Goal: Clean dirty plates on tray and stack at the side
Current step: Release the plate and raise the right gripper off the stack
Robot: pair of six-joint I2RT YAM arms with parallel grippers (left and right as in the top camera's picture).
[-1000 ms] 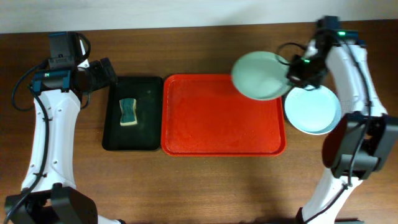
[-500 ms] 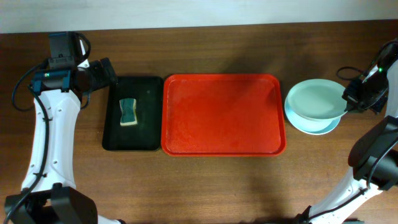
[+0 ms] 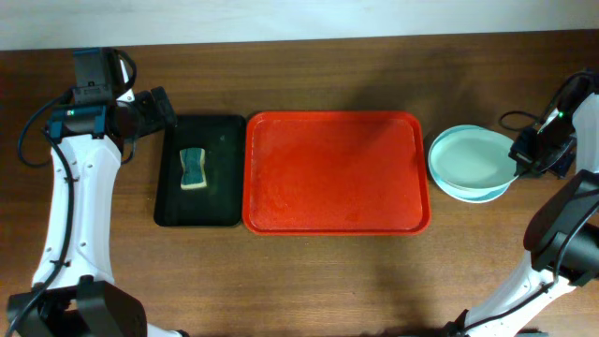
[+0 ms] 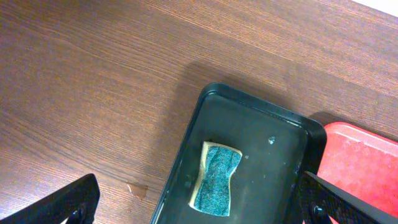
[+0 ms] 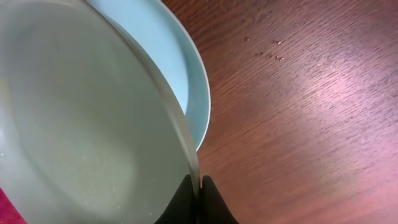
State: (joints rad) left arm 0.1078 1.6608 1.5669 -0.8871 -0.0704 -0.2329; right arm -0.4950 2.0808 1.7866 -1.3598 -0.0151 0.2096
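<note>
It looked like a robotics lab: a white left arm (image 3: pixel 61 215) and right arm (image 3: pixel 505 285) flanked a wood-grain tabletop (image 3: pixel 328 281) bearing a red tray (image 3: pixel 337 173), beside a plain pale wall (image 3: pixel 281 17).

Overhead camera looks straight down on the whole table (image 3: pixel 309 281). Left wrist camera looks down on the black tray (image 4: pixel 273 171) near the left edge, also seen overhead. Right wrist camera sits very close to the pale green plate (image 5: pixel 81 124) at the right edge.

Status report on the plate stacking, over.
Right gripper shut on pale green plate rim, over pale blue plate. Left gripper open near black tray. Nothing blocking.
</note>
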